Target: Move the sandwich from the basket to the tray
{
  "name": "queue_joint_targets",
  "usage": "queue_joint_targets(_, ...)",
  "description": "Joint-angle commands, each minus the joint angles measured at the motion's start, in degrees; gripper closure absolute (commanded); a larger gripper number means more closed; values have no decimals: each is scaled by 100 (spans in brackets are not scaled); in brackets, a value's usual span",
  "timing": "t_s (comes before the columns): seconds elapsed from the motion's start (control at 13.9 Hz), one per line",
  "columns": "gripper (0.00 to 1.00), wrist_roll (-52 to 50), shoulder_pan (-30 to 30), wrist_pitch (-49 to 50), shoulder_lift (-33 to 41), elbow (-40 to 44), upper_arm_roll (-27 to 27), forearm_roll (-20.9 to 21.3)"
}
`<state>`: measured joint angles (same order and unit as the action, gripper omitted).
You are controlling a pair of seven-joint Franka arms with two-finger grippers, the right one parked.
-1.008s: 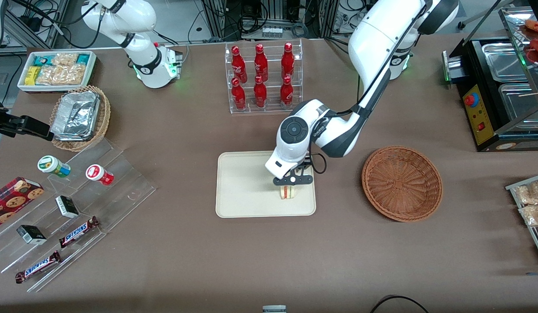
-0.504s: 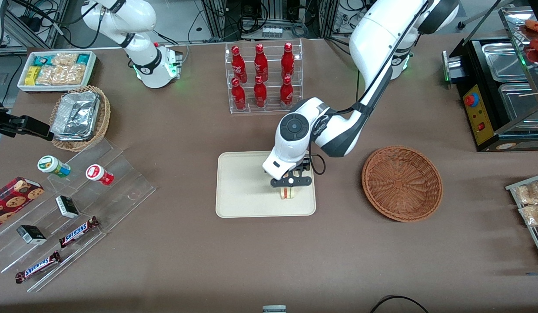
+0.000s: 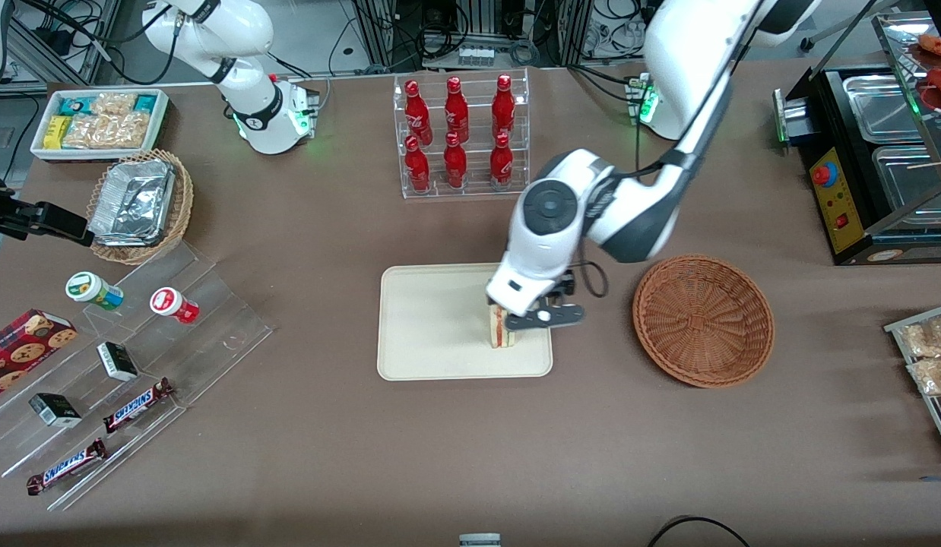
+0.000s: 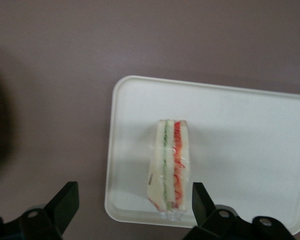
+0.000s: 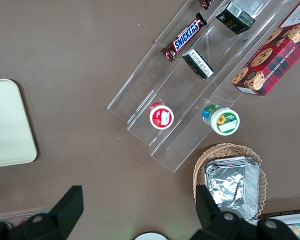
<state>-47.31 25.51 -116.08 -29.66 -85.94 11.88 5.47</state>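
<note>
On the table (image 3: 440,456), the tray (image 3: 425,327) bears the sandwich (image 3: 502,328), upright near the edge facing the basket (image 3: 703,319). Our claw (image 3: 543,317) hovers above, spread, gripping nothing. We judge the wedge light and soft: grasp gently across its bread faces.

The front camera looked down steeply on the whole table from high up. The left wrist camera faced straight down, close above the tray (image 4: 250,130), with the gripper (image 4: 135,205) spread wide above the sandwich (image 4: 169,167). The right wrist camera, near the parked arm's end, shared that tray's corner (image 5: 10,125) with both.
</note>
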Motion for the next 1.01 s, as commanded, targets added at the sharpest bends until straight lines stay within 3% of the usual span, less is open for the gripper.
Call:
queue_joint_targets(0.0, 0, 99, -379, 268, 285, -116, 16, -204)
queue_joint_targets(0.36, 0, 213, -1108, 542, 549, -125, 16, -204)
queue_joint_targets(0.65, 0, 1170, -1829, 1139, 856, -107, 16, -476)
queue_joint_targets(0.94, 0, 1530, -2215, 2007, 962, 269, 7, -415)
